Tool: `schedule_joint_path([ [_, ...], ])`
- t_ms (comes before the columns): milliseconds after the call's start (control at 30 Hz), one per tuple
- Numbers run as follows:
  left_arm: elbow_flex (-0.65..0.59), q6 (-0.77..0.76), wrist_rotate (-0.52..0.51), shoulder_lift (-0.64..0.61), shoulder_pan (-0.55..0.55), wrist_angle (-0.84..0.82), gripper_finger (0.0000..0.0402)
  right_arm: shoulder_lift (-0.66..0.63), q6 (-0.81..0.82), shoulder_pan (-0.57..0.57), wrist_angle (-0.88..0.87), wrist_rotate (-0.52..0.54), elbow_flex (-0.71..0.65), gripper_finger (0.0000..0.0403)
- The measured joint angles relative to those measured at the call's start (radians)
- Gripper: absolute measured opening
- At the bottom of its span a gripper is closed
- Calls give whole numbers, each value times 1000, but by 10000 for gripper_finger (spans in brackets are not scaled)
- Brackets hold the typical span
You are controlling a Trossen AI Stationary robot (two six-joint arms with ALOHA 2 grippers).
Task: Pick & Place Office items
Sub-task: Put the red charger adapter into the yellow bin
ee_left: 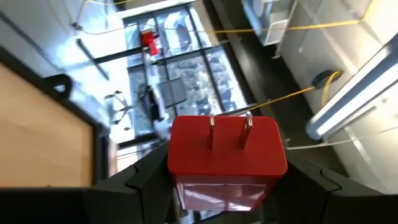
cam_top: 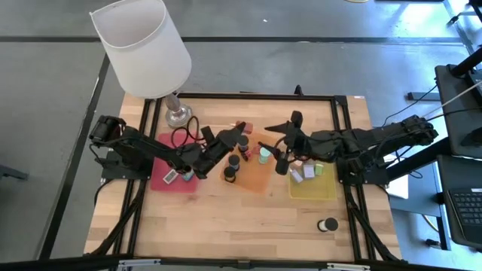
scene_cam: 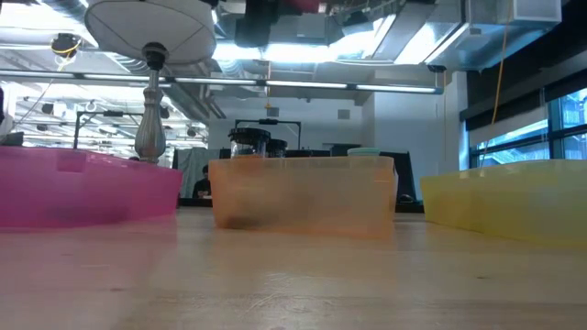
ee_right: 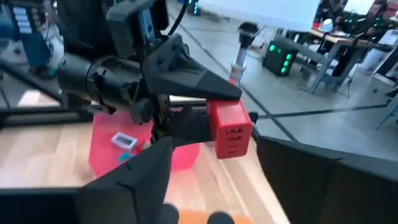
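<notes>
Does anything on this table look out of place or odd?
One black roll sits alone on bare wood near the front edge, away from the trays holding the other items. The left gripper holds a red plug adapter up in the air.

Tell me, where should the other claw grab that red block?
Probably the red block at its free end: pinch the flat sides at the end with the socket slots, coming from opposite the left claw, which is shut on the other end.

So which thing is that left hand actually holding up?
Start at the big white lamp, then look down to the pink tray and along the left arm to its hand. There it grips a red block, the only item with two metal plug prongs.
</notes>
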Motion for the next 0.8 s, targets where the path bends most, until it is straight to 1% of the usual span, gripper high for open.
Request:
schedule_joint_path([
  [167, 0, 59, 56, -1, 28, 77, 223, 0, -28, -26, 48, -35, 0, 291],
  [333, 0, 59, 192, -1, 58, 131, 223, 7, -54, -51, 64, -41, 0, 323],
  [600, 0, 2, 308, -1, 79, 130, 223, 30, -129, -88, 137, -37, 0, 331],
  [800, 0, -18, 347, -1, 84, 139, 223, 84, -175, -106, 210, -45, 0, 331],
])
